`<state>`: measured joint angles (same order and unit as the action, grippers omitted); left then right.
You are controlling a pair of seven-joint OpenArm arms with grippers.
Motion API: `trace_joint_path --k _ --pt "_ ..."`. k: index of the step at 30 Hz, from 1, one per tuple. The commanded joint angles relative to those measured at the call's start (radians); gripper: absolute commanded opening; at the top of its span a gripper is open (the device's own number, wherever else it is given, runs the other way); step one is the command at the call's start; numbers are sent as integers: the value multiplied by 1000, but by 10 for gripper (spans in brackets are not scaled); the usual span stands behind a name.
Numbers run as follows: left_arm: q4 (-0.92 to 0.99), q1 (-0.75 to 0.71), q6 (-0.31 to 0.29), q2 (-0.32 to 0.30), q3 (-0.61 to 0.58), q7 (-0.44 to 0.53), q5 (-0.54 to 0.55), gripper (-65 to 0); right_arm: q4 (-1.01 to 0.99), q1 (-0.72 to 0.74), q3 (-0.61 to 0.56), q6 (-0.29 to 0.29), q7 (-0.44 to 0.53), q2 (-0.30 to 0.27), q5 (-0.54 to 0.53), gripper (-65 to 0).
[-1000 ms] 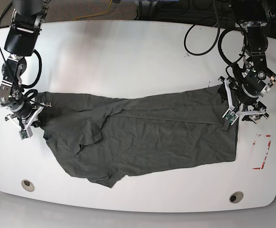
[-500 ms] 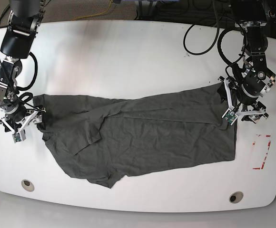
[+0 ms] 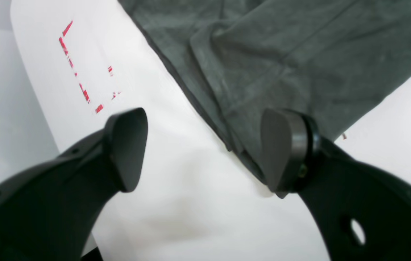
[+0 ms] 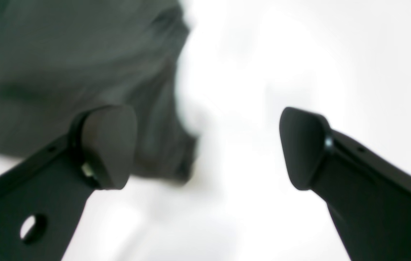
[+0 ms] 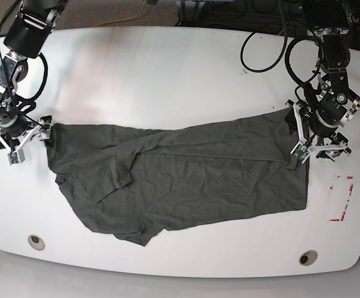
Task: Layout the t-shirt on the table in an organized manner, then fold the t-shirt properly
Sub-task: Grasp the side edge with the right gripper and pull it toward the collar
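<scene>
The dark grey t-shirt [image 5: 186, 180] lies spread and wrinkled across the middle of the white table [image 5: 167, 74], with one sleeve folded over at its left part. My right gripper [image 5: 34, 133] hovers at the shirt's left corner. In the blurred right wrist view it [image 4: 205, 145] is open, with the t-shirt's corner and bare table between its fingers and more of the shirt [image 4: 64, 72] behind the left finger [image 4: 107, 145]. My left gripper [image 5: 308, 144] is at the shirt's right edge. It [image 3: 205, 152] is open, and the t-shirt [image 3: 281, 54] hem runs under its right finger [image 3: 285, 152].
A red tape mark [image 5: 342, 198] lies right of the shirt, also the red tape mark [image 3: 82, 72] in the left wrist view. Two round grommets [image 5: 36, 242] [image 5: 308, 257] sit near the front edge. Black cables [image 5: 261, 56] loop at the back right.
My right gripper opened and let go of the shirt's left edge, then drew back up and to the left. The shirt's left corner now lies further out. The left arm stayed put.
</scene>
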<state>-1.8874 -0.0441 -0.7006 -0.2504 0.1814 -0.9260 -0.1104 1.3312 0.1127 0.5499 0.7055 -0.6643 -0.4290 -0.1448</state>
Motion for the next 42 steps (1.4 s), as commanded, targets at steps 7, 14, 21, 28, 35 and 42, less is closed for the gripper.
trace_joint_path --k 7,14,21,28,35,42 --pt "-16 14 2 -10 3 17 4 -193 12 8 62 -7 -18 48 -14 -59" --pt "-18 14 2 -10 3 17 5 -193 -68 6 66 -7 -4 68 -14 -59" --pt "-18 10 2 -11 3 17 5 -193 -157 8 66 -7 70 68 -14 -60" --pt "-18 8 2 -11 3 17 5 -193 -198 8 62 -7 77 61 -75 -156" --pt "-18 8 2 -11 3 17 5 -193 -203 3 58 -7 74 60 -100 -484" --pt "-18 8 2 -11 40 17 4 -192 -195 -38 55 -7 71 60 -100 -650"
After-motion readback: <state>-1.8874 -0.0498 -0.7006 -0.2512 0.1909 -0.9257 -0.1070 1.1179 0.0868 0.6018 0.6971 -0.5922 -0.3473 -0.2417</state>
